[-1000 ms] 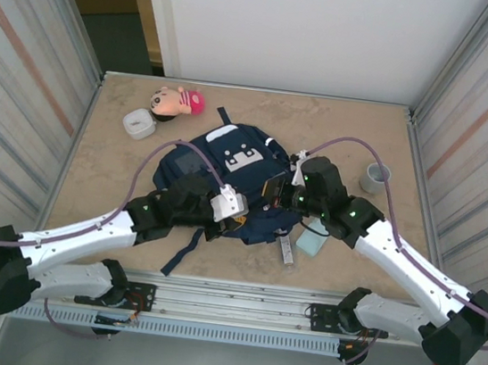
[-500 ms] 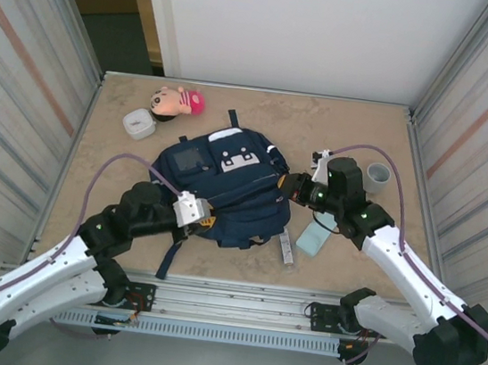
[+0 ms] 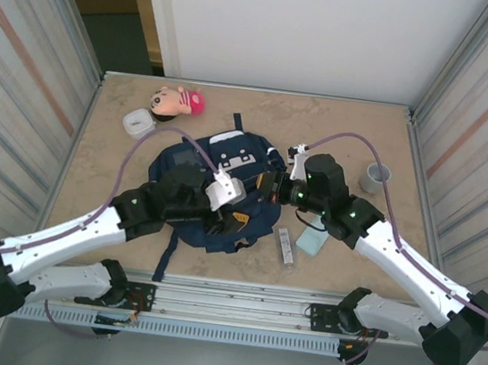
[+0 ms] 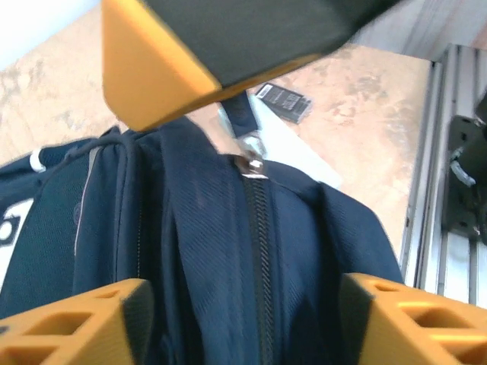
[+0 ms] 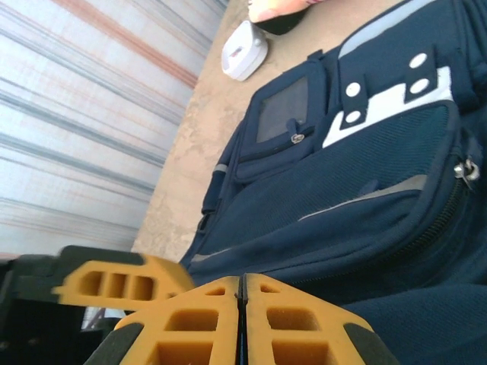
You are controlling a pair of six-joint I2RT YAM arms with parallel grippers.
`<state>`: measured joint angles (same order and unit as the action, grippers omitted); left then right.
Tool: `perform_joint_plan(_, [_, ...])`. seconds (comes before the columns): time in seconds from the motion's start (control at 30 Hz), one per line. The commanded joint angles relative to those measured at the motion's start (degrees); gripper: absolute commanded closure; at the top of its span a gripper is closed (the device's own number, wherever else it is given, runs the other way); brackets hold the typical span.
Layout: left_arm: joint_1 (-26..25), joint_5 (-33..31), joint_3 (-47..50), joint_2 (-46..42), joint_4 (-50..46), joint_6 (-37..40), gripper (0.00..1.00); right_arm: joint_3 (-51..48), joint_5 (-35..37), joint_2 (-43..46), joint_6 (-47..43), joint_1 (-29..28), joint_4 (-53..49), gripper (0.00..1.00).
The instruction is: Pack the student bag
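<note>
A: Left gripper [image 4: 243,304]?
B: Jaws spread wide, nothing held. They straddle the dark zip [image 4: 259,228] of the student bag [image 3: 195,160], the large navy-blue fabric backpack with white patches. Touching it or not, can't tell.
A: Right gripper [image 5: 242,304]?
B: Jaws pressed flat together at the bag's right side. Can't tell what's pinched, if anything. In the left wrist view a dark pull tab [image 4: 240,114] runs up under an orange finger.
A: Bag location?
B: Flat on the middle of the tan table [image 3: 368,127], front pocket up, between both arms.
A: Progress?
B: Early, I'd say. The visible stretch of zip looks closed.
A: Loose items?
B: A pink-hatted plush doll [image 3: 178,102] and a small white round container [image 3: 138,123] sit beyond its left. A grey cup [image 3: 376,175] is off to the right. A pale teal flat pack [image 3: 313,239] and a slim dark bar [image 3: 285,246] lie just beside its right edge. Opening, loading and closing all look left to do.
</note>
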<state>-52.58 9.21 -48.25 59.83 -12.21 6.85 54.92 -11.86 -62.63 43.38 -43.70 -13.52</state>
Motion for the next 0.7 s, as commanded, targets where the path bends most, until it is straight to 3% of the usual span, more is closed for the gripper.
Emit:
perform_joint_plan(0.0, [-0.2,-4.8,-0.9,1.4,1.7,-3.2,0.58,3.6,0.6,0.5,-1.7,-1.0,3.8,1.0])
perform_joint_plan(0.1, [0.0,-4.7,0.7,-1.2,3.2,-2.1,0.86,1.9,4.6,1.7,-1.6,0.2,1.5,1.0])
perform_joint_plan(0.2, [0.7,-5.1,3.1,-5.7,3.8,-0.3,0.99,-4.5,4.7,3.7,2.6,5.5,4.1,1.0])
perform_joint_plan(0.3, [2.4,-1.3,5.4,-10.7,4.8,0.8,1.0,-10.3,3.6,5.2,6.7,10.5,9.5,1.0])
perform_joint_plan(0.43, [4.1,2.3,7.3,-16.7,8.2,1.9,1.0,-13.3,6.7,5.3,9.0,13.1,12.6,1.0])
perform_joint_plan(0.67, [4.5,11.7,4.7,-18.6,12.6,3.8,1.0,-18.1,12.5,-0.3,16.1,16.2,22.0,1.0])
